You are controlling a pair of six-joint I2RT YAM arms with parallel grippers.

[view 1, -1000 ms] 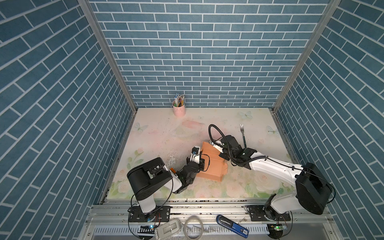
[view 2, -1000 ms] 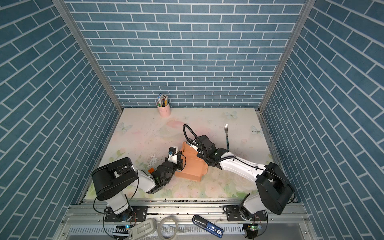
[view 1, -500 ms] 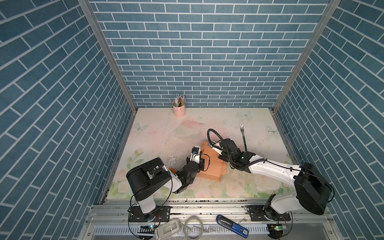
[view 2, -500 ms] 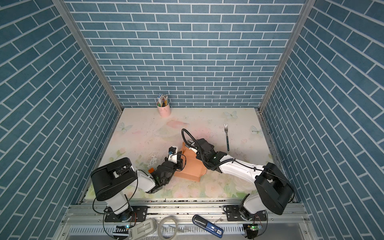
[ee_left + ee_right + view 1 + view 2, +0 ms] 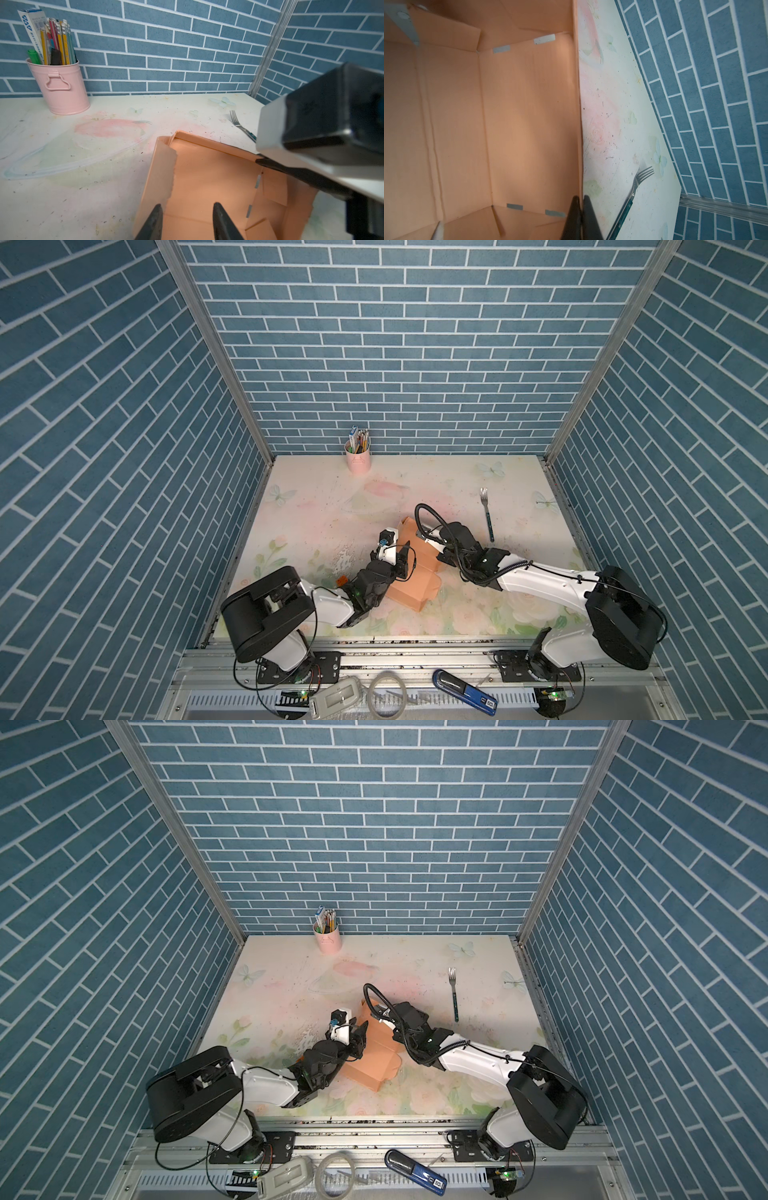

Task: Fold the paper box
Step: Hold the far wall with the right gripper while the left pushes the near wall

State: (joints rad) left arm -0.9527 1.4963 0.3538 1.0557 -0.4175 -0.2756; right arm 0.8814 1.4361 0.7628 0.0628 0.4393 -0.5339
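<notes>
Your right gripper [image 5: 581,198] pinches a wall of the paper box [image 5: 419,589], lying at 8 o'clock from the fork [image 5: 487,514], while your left gripper [image 5: 187,205] is spread; thin card probably creases, so hold near folds.

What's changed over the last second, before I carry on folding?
The left hand has opened its jaws at the peach-orange cardboard paper box. The right hand slid slightly leftward and pinches a box wall, shut. The pink pencil cup and metal fork stayed put.
</notes>
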